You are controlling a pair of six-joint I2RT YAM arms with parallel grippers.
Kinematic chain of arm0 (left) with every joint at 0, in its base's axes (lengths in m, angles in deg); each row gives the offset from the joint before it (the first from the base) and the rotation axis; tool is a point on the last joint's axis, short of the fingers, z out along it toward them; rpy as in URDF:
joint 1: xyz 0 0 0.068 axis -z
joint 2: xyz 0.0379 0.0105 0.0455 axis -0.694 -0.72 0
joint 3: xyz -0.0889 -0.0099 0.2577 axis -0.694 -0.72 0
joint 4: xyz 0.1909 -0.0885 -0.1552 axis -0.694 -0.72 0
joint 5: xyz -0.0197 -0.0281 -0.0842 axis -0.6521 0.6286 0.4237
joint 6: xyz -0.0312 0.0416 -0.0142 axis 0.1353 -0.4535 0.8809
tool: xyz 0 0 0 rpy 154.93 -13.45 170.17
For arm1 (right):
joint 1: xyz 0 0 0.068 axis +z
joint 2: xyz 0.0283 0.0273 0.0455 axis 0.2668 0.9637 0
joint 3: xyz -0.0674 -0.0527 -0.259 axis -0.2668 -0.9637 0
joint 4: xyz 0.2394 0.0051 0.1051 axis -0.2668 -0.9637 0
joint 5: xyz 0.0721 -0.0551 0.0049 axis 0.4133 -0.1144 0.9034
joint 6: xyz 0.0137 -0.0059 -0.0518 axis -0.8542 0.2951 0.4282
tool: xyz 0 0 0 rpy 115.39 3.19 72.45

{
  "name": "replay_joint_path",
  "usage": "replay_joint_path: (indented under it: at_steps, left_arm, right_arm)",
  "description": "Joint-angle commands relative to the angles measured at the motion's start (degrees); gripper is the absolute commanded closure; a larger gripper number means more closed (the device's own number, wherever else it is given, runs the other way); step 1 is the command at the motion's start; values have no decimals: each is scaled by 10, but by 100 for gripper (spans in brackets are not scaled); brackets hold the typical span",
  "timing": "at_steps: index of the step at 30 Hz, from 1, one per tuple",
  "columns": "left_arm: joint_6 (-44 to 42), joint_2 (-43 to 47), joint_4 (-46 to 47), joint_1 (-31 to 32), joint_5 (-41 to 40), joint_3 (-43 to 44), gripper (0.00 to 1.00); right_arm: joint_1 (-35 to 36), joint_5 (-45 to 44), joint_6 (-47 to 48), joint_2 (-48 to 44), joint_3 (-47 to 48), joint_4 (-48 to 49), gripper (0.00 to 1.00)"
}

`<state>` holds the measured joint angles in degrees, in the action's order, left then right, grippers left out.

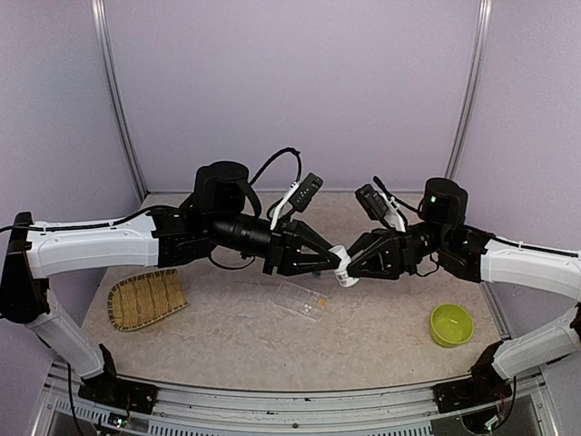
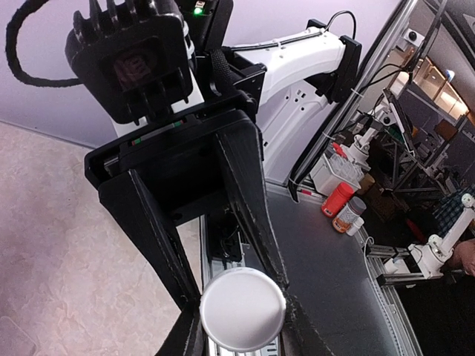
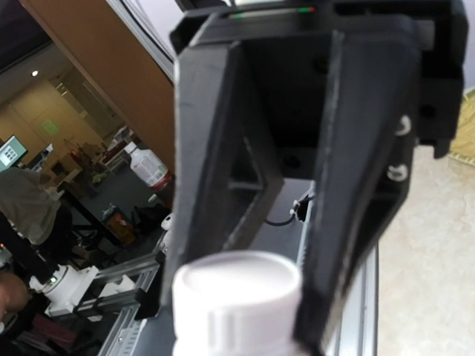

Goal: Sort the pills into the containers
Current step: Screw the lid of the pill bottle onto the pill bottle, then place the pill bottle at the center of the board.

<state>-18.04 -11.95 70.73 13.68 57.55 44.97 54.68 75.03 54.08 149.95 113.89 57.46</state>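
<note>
- Likely uncapping: left end effector (image 1: 332, 260) clamps white bottle (image 1: 343, 271) above the containers (image 1: 296, 296).
- Right end effector (image 1: 355, 266) straddles its body; grip unclear.
- Next: twist cap free.

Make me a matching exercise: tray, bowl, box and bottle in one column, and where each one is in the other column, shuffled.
1 tray
2 bowl
3 box
4 bottle

A right side of the table
B held in mid-air
C left side of the table
D middle of the table

Pairs: 1-C, 2-A, 3-D, 4-B
</note>
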Motion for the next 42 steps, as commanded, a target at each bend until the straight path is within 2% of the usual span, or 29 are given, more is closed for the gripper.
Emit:
replay_joint_path:
  at_steps: [1, 5, 9, 16, 19, 20, 21, 22, 30, 35, 42]
  left_arm:
    - [-12, 13, -6, -2, -2, 4, 90]
    - [-12, 12, -6, -1, -6, 6, 90]
    - [-13, 12, -8, -1, -19, 7, 90]
    - [-11, 19, -13, -2, -43, 8, 90]
    - [-19, 25, -17, -5, -46, 0, 90]
    - [-18, 27, -14, -9, -44, -7, 90]
    - [-17, 29, -8, -13, -41, -13, 90]
    - [-17, 32, -7, -17, -40, -18, 90]
    - [2, 39, -61, -42, -176, -23, 90]
    - [25, 27, -130, -62, -342, -6, 90]
    - [69, 6, -170, -103, -491, -20, 90]
  right_arm:
    - [-3, 6, 16, 5, 5, -18, 61]
    - [-1, 4, 25, 5, 5, -29, 70]
    - [2, 9, 35, 8, 8, -39, 99]
    - [2, -4, 56, 7, 16, -64, 100]
    - [-2, -18, 70, 10, 27, -89, 48]
    - [-4, -21, 70, 10, 28, -91, 35]
    - [-6, -26, 70, 8, 29, -91, 7]
    - [-8, -34, 72, 6, 30, -92, 1]
    - [-25, -230, 161, -29, 47, -212, 0]
    - [-26, -388, 192, -42, 50, -263, 0]
    - [-26, -441, 201, -57, 39, -276, 0]
